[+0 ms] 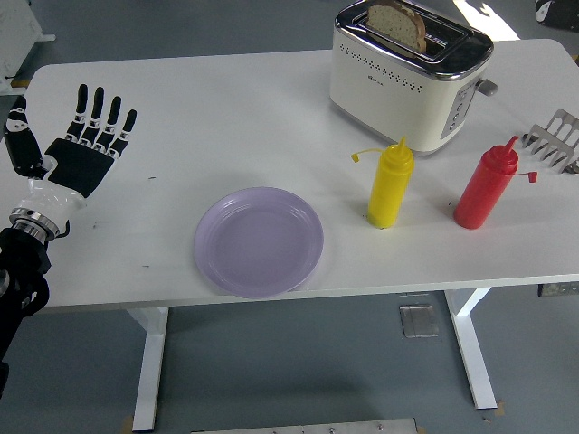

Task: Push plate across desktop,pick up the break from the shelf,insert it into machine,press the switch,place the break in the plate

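Plate (259,241), lilac and round, lies flat on the white tabletop (208,117) close to the near edge, left of centre, nothing on it; yellow squeeze bottle (389,183) stands upright just right of the plate, apart from it; red squeeze bottle (486,186) stands upright further right, near the right edge; a metal rack (552,140) shows partly at the right border beside the red bottle. Left hand (80,155) is raised palm-up above the left edge of the tabletop, fingers (98,116) extended and spread, holding nothing, well apart from the plate. Toaster (409,75), cream with a chrome top, stands right of centre at the back of the tabletop behind the bottles; bread slice (396,23) stands raised in its slot, well apart from the left hand and from the plate. Right hand does not appear in view.
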Controlling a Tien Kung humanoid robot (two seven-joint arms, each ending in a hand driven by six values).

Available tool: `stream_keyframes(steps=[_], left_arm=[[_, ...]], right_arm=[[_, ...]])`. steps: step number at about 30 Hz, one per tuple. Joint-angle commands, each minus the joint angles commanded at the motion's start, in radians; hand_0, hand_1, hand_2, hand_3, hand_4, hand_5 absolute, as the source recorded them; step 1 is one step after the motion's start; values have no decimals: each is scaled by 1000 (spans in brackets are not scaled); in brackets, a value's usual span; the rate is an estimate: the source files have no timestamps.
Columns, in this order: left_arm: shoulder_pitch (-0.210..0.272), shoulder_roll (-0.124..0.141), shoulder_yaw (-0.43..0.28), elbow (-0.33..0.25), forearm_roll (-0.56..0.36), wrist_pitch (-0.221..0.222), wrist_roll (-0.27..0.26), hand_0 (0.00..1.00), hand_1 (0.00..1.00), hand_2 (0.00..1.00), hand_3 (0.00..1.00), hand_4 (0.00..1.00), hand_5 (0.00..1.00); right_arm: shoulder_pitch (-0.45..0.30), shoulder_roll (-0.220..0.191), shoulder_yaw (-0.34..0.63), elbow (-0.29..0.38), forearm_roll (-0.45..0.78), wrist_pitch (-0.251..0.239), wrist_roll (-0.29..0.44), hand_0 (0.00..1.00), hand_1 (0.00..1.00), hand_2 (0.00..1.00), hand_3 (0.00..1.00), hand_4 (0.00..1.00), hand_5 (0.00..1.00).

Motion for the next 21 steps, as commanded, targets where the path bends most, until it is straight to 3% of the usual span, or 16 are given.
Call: stream_keyframes(steps=[1, 6, 7, 12, 13, 18, 19, 21], left_arm=[[0, 1, 1, 0, -1, 0, 0, 817, 761, 704, 722, 801, 998], [-2, 4, 9, 3, -6, 1, -1, 817, 761, 704, 722, 801, 998], [-3, 5, 11, 4, -7, 1, -1, 815, 757, 704, 721, 803, 998], [-6, 11, 18, 6, -11, 1, -1, 815, 757, 704, 721, 803, 998], [-6, 13, 18, 7, -11, 1, -1, 816, 758, 707, 723, 803, 998], [-6, 21, 20, 9, -14, 1, -1, 816, 758, 707, 723, 803, 998], [-7, 22, 21, 9, -14, 1, -1, 817, 761, 708, 723, 804, 998], [-7, 26, 24, 10, -15, 1, -1, 817, 761, 708, 723, 804, 998]], right_arm=[[18, -1, -18, -4, 5, 1, 5, 319, 475, 572, 561, 550, 2], [118, 12, -122, -42, 28, 15, 19, 319, 475, 572, 561, 550, 2], [142, 20, -146, -58, 36, 18, 21, 393, 575, 633, 636, 577, 2], [245, 65, -251, -135, 75, 32, 23, 393, 575, 633, 636, 577, 2], [266, 79, -271, -154, 86, 44, 20, 598, 688, 700, 693, 586, 2], [376, 142, -374, -266, 140, 114, -3, 598, 688, 700, 693, 586, 2], [395, 154, -391, -287, 153, 125, -8, 724, 739, 757, 733, 595, 2], [437, 180, -425, -333, 180, 142, -17, 724, 739, 757, 733, 595, 2]])
